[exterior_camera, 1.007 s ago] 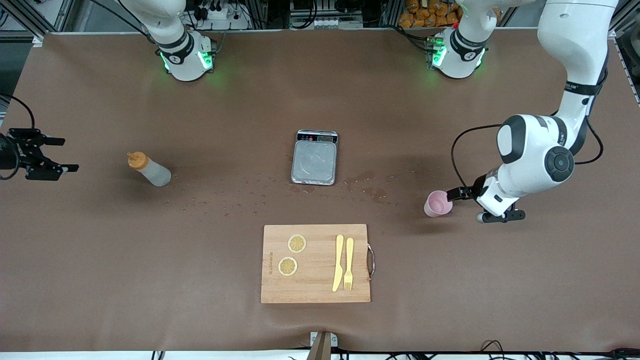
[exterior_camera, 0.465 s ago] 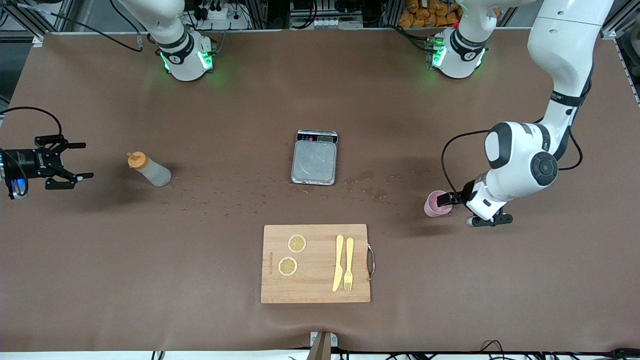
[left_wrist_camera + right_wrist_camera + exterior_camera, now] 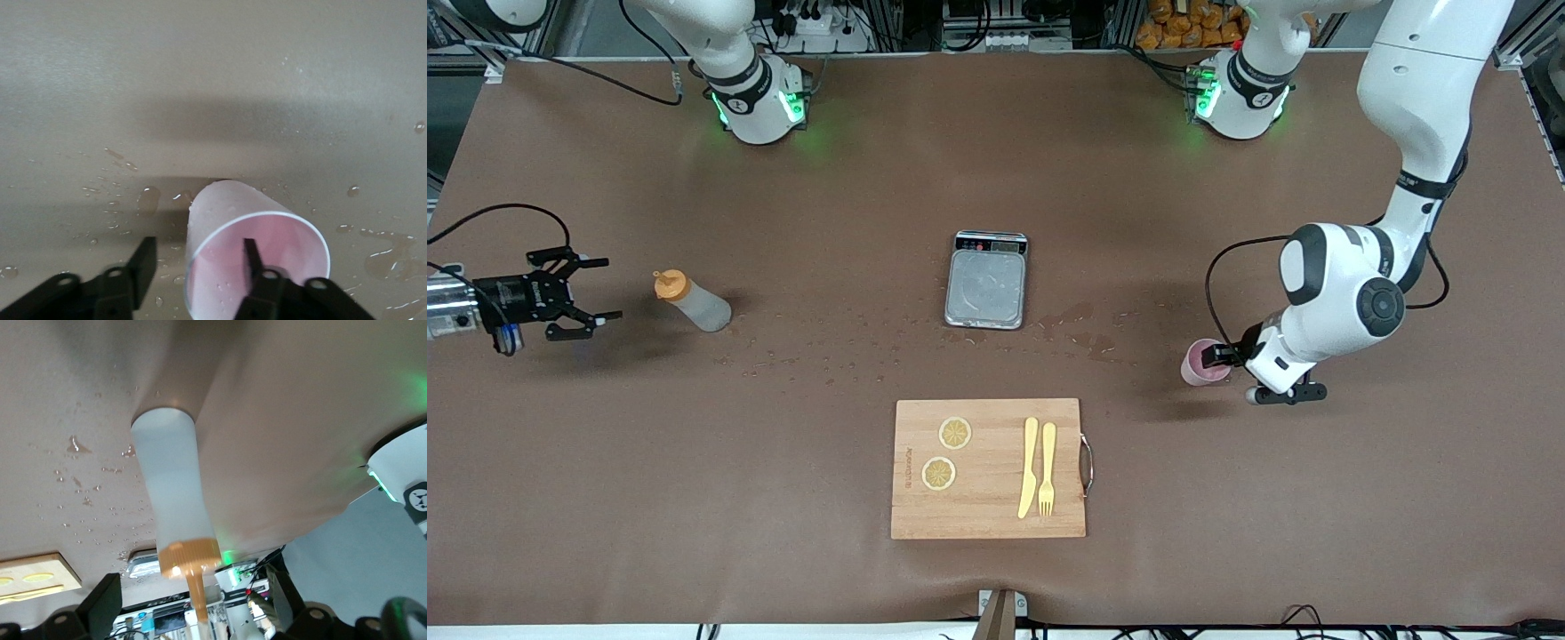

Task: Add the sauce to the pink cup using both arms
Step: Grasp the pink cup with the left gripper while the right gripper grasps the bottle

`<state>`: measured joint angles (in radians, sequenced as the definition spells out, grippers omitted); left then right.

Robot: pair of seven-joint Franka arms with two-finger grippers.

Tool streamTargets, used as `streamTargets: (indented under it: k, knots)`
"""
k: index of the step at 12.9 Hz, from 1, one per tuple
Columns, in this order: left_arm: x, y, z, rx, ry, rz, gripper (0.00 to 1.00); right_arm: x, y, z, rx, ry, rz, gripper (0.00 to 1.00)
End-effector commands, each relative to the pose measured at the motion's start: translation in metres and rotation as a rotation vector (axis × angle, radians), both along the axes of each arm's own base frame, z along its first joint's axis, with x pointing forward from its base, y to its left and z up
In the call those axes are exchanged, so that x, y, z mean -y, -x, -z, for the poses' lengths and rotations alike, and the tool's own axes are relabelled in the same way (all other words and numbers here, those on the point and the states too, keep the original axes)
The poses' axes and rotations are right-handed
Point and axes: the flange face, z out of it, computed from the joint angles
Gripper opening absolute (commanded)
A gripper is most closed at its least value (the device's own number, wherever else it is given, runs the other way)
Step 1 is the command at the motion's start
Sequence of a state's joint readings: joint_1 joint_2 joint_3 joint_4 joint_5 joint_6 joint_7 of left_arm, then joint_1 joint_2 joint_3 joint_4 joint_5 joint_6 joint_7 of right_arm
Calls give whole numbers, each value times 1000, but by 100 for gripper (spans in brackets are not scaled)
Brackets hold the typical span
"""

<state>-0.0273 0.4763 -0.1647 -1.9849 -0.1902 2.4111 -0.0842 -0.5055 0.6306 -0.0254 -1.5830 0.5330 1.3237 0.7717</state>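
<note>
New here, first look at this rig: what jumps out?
The left gripper at the pink cup, toward the left arm's end of the table, one finger inside the rim and one outside. At the right arm's end, the open right gripper faces the upright sauce bottle without touching it. Between them sit a grey scale and, nearer the front camera, a cutting board with lemon slices, knife and fork.

Three cameras on my table.
One looks down high, facing my bases; my left wrist's sits close over the pale-pink plastic tumbler [image 3: 257, 257], my right's near the whitish orange-capped squeeze bottle [image 3: 175, 500]; both show below [image 3: 1199, 366] [image 3: 691, 301].
</note>
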Motion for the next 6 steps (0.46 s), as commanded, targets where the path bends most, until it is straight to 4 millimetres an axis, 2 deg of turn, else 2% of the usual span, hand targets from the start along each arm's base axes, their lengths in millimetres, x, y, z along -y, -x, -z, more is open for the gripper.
streamTargets:
  k: [1, 6]
  knots:
    - [2, -5, 2, 19, -23, 36, 0, 10, 8, 18, -14, -33, 79, 100]
    - [1, -5, 2, 19, -23, 36, 0, 2, 21, 59, -59, -90, 104, 100]
